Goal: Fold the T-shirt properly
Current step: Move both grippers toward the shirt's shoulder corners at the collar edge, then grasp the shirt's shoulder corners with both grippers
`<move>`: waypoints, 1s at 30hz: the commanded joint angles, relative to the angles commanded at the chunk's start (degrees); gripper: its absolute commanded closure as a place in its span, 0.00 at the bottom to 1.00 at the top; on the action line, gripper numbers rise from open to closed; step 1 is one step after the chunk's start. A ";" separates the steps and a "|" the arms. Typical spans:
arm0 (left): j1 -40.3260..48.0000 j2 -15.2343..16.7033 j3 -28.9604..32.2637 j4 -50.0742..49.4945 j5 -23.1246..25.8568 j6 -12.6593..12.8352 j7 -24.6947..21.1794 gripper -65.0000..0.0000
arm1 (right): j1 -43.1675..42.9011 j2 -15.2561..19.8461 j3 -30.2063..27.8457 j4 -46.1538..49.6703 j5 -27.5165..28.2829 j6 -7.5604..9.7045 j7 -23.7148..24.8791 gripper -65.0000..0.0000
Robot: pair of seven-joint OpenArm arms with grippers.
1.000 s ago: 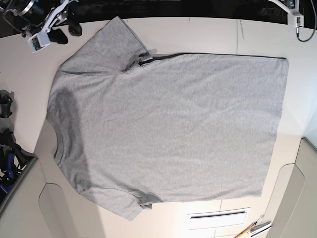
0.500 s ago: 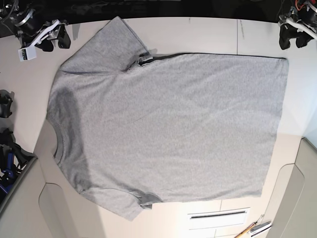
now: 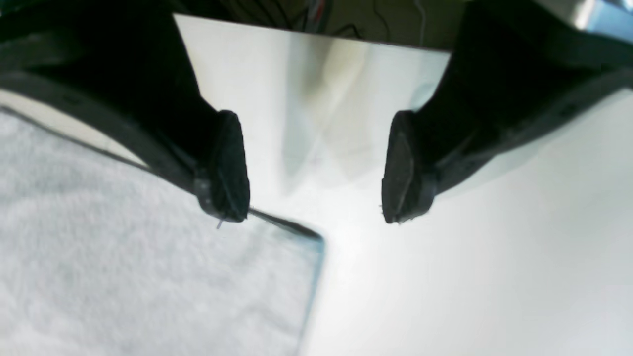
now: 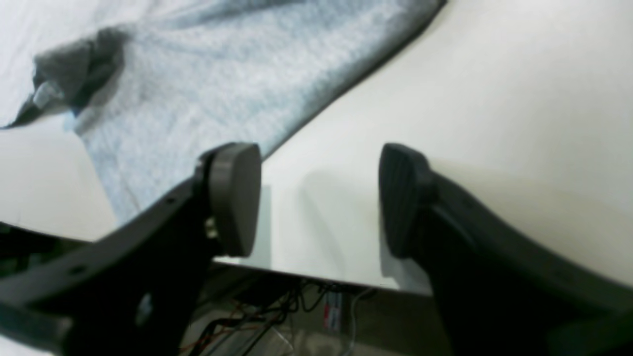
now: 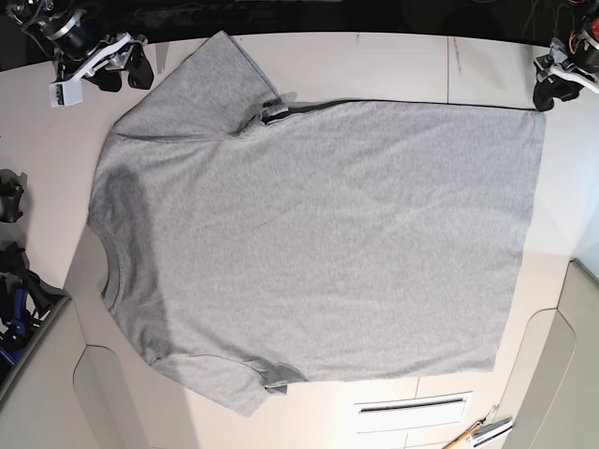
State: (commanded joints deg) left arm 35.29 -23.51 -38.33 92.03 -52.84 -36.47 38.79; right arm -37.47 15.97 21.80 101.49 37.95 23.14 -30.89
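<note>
T-shirt (image 5: 318,243) spread flat, plain grey side up, on the pale table (image 5: 374,65).
Right gripper (image 4: 319,198), jaws spread, hovers beside the far sleeve; collar faces left; left gripper (image 3: 314,168), jaws spread, hovers at the hem corner.

The grey T-shirt (image 5: 318,248) lies spread flat on the pale table (image 5: 393,65), neck toward the view's left and hem toward its right, with the right gripper (image 5: 126,73) beside the upper sleeve and the left gripper (image 5: 552,92) near the upper hem corner.
</note>
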 joint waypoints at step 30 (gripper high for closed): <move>-3.06 0.15 4.15 -2.56 5.99 1.27 -7.21 0.97 | 1.49 -5.68 -9.44 0.00 -4.63 2.21 1.77 0.82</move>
State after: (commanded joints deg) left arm 32.23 -23.35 -34.17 89.47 -46.85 -35.20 31.57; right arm -35.99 10.28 12.36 101.49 33.32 25.34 -29.12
